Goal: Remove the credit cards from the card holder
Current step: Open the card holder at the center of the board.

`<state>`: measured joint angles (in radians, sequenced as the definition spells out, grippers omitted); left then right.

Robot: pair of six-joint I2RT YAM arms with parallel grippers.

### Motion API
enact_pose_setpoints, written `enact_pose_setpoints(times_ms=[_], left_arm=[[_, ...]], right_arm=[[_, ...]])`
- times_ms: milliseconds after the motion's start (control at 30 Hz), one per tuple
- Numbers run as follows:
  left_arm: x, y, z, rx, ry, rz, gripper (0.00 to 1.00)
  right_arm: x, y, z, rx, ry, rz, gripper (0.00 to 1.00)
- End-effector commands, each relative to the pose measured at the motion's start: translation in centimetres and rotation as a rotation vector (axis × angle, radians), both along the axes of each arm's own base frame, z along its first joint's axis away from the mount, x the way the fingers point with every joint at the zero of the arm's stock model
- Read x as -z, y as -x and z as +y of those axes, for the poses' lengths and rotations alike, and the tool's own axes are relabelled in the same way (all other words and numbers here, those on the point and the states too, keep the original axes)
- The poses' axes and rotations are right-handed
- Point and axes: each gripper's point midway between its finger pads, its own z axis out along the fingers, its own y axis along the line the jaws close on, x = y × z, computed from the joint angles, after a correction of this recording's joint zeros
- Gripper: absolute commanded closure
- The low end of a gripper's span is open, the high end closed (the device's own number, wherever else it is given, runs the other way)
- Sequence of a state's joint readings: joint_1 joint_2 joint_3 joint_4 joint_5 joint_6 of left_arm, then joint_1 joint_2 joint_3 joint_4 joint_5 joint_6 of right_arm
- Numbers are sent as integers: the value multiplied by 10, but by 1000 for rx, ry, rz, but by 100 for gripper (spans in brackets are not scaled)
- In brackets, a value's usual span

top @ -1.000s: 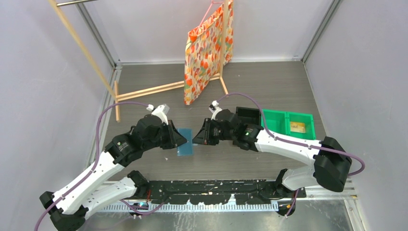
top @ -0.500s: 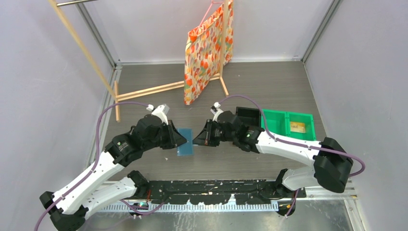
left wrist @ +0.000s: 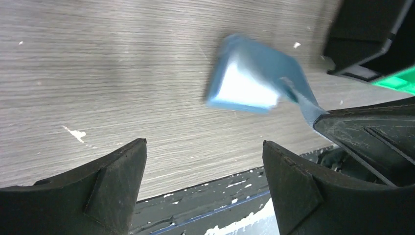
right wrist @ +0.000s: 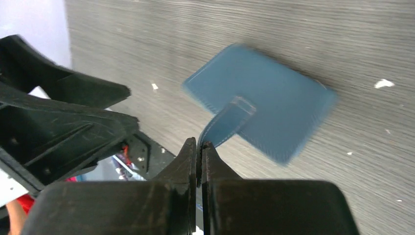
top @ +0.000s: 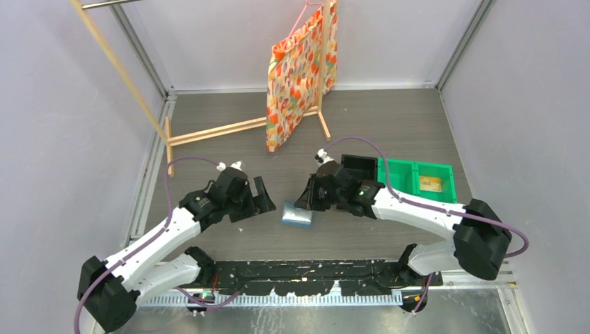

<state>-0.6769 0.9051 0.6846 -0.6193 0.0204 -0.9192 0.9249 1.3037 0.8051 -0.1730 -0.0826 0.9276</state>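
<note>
Right wrist cam: right tool (right wrist: 199, 147) pinched shut on the strap (right wrist: 229, 120) of the card holder (right wrist: 279, 110), left tool (left wrist: 203, 147) spread wide, holding nothing. Left should probably pin the body while right peels.

On the grey wood-grain table (top: 389, 118) a green bin (top: 398, 178) with two compartments stands at the right, a black bin (top: 359, 167) stands just beside its left side, and at the back an orange patterned bag (top: 300, 76) hangs on a light wooden rack (top: 216, 130).
</note>
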Motion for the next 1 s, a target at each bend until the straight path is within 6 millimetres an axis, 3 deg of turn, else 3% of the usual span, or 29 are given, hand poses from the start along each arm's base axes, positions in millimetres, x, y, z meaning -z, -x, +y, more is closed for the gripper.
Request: enact_pose_setpoints(times_ms=[0, 167, 400, 533, 700, 967], left_arm=[[-14, -14, 0, -55, 41, -34, 10], [-15, -17, 9, -77, 7, -62, 16], [19, -8, -10, -35, 65, 51, 20], [40, -5, -20, -29, 88, 115, 23], [56, -5, -29, -9, 77, 163, 23], [67, -11, -42, 4, 80, 184, 24]], right_arm=[[3, -7, 1, -26, 34, -22, 99], [1, -1, 9, -73, 13, -5, 99], [0, -7, 11, -67, 9, 2, 99], [9, -15, -8, -31, 11, 28, 99], [13, -34, -27, 27, -134, 103, 99], [43, -48, -67, 51, 132, 81, 99]])
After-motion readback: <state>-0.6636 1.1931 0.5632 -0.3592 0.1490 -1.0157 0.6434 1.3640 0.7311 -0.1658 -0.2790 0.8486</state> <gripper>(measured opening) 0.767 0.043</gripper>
